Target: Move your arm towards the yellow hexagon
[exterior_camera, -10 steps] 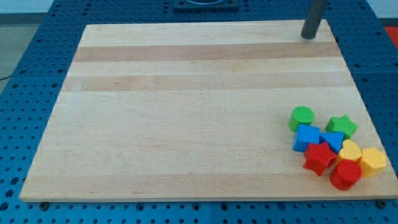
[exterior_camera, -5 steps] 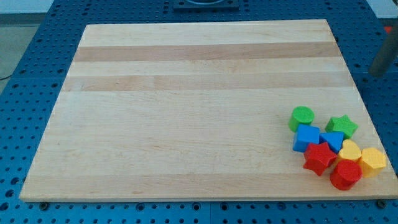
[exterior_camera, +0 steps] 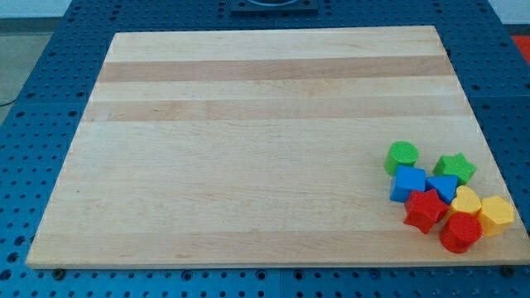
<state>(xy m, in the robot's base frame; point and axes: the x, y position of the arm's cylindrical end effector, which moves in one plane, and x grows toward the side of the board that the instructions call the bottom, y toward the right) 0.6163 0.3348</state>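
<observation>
My tip is out of frame, so I cannot tell its position or state. Step in hand: approach, not begun in view. Yellow hexagon (exterior_camera: pixel 498 213) sits at the board's (exterior_camera: pixel 248 149) 4 o'clock corner, touching the yellow heart (exterior_camera: pixel 466 199) and red cylinder (exterior_camera: pixel 460 233). No clear long axis or heading. Next: re-enter, probably from 3 o'clock, and stop short of the cluster.

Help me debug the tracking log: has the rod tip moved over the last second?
Yes. My tip stood at the wooden board's top right edge, slid off past its right side, and now does not show at all. The yellow hexagon sits unmoved.
</observation>
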